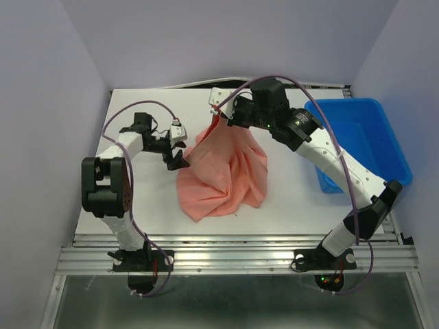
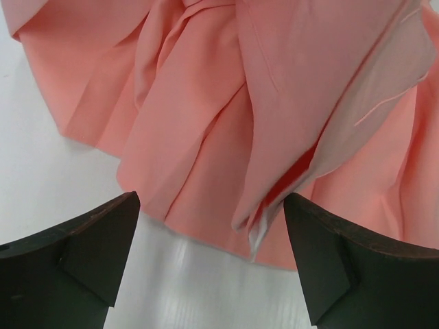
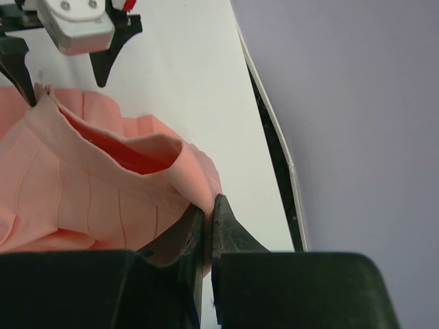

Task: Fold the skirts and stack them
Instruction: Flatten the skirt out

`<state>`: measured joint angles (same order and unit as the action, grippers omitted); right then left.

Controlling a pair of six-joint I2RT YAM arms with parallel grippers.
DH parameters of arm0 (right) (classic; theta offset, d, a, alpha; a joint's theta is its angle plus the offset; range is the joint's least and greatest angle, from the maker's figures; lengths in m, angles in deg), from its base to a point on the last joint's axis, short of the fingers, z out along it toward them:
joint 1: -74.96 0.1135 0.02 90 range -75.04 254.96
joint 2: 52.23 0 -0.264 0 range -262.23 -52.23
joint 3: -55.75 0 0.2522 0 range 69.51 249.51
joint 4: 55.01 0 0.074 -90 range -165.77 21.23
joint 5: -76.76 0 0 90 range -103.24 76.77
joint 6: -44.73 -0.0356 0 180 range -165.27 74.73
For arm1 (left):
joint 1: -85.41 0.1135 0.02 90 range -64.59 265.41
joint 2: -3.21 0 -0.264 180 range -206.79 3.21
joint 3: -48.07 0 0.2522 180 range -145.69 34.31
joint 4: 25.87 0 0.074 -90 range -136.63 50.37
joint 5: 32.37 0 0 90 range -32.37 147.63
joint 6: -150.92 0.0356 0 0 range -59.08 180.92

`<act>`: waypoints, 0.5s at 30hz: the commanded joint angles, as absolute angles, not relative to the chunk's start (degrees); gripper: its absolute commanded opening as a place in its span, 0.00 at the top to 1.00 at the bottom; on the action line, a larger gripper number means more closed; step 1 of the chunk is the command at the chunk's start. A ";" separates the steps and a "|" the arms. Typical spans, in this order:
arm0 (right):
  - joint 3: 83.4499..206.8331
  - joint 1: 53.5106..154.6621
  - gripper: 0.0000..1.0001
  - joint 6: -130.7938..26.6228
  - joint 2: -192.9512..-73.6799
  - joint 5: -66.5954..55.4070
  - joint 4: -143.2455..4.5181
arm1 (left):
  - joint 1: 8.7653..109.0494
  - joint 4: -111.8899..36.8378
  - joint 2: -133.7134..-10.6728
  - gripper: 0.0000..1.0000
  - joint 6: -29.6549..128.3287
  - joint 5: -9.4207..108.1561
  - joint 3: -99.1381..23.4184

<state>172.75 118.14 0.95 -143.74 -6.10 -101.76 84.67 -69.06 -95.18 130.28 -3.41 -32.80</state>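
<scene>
A salmon-pink skirt sits in the middle of the white counter, gathered into a cone. Its narrow top is lifted toward the far edge, pinched by the right gripper. The wide pleated hem spreads over the surface toward the near edge. The left gripper reaches in from the left edge, its tip right at the skirt's left side. A blue bin stands at the far right corner, apart from the cloth.

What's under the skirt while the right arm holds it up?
Only white table shows around the skirt. The right pincer grips its waist, but the draped cloth covers whatever lies beneath.
</scene>
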 commanded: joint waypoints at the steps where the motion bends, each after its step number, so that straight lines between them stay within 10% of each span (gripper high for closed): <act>1: 177.44 118.03 0.99 -0.71 -139.34 -5.15 -95.75 | 81.54 -62.85 -96.63 0.01 125.97 -3.45 -34.33; 5: 176.57 118.03 0.99 -1.32 -138.37 -6.38 -95.66 | 79.08 -64.32 -97.69 0.13 127.10 -3.81 -35.04; 13: 174.36 118.03 0.99 -3.96 -135.12 -15.76 -93.38 | 83.20 -79.06 -91.54 1.00 131.50 -2.93 -38.19; 15: 173.14 118.03 0.99 -5.45 -134.24 -20.08 -93.29 | 88.47 -80.85 -88.38 1.00 130.10 -2.14 -41.27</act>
